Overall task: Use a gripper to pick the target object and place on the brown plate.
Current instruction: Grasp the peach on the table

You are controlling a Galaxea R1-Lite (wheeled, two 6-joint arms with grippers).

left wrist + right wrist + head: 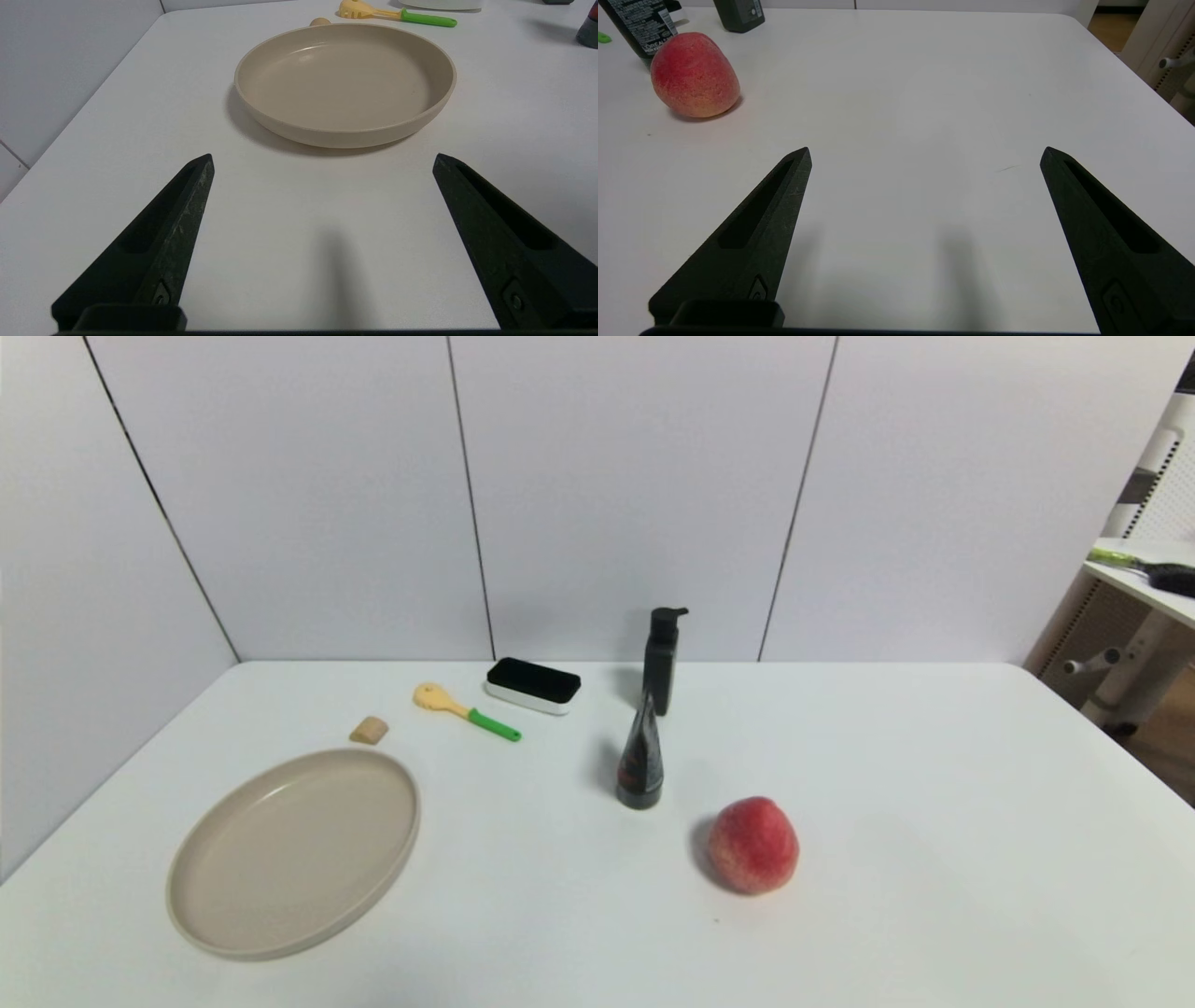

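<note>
The red-pink peach (752,846) sits on the white table, right of centre; it also shows in the right wrist view (694,74). The beige-tan plate (294,852) lies empty at the left, and also shows in the left wrist view (345,84). Neither gripper shows in the head view. My left gripper (323,158) is open and empty, well above the table just short of the plate. My right gripper (926,151) is open and empty over bare table, with the peach ahead of it and off to one side.
A black cone-shaped tube (640,756) stands just behind the peach, a black pump bottle (661,659) behind that. A black-and-white eraser block (533,685), a yellow-green spoon (464,711) and a small tan block (369,730) lie at the back left. The table's right edge (1102,728) borders other furniture.
</note>
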